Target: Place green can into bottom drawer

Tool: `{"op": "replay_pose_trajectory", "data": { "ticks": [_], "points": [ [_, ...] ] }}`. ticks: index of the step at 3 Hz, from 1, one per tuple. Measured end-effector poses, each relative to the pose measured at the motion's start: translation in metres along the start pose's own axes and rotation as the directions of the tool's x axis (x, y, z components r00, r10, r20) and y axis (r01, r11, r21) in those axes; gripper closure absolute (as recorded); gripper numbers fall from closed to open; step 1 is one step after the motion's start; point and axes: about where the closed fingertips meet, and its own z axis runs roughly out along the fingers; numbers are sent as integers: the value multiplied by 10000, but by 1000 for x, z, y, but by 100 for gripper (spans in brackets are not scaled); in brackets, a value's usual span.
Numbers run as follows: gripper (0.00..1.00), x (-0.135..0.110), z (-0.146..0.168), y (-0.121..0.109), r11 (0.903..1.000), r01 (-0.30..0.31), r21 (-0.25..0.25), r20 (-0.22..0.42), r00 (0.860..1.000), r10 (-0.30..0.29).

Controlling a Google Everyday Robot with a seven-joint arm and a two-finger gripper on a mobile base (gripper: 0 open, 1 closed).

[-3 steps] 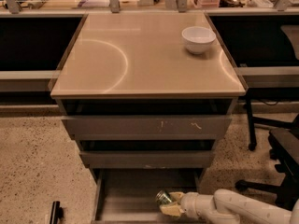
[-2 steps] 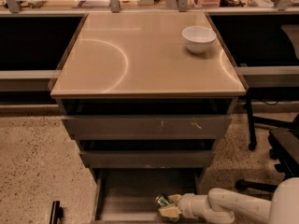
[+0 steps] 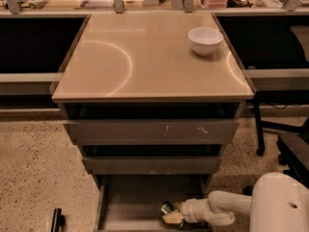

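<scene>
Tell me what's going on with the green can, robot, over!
Robot gripper inside open bottom drawer, shut on green can. White bowl up top, out of the way.

Cream tool (image 3: pixel 170 213) in grey-brown bottom drawer (image 3: pixel 130 197)

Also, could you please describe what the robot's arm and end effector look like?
The arm is smooth, glossy white, built of rounded tubular segments. The end effector, low at the open bottom drawer, is pale tan. No cables show.
</scene>
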Motion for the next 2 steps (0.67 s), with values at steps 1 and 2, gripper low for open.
{"op": "replay_pose_trajectory", "data": {
  "ticks": [1,2],
  "points": [
    [100,11,9,-12,9996,-269,-36,-194,9995,268],
    [81,11,9,-13,9996,-267,-25,-195,9995,267]
  ]
}}
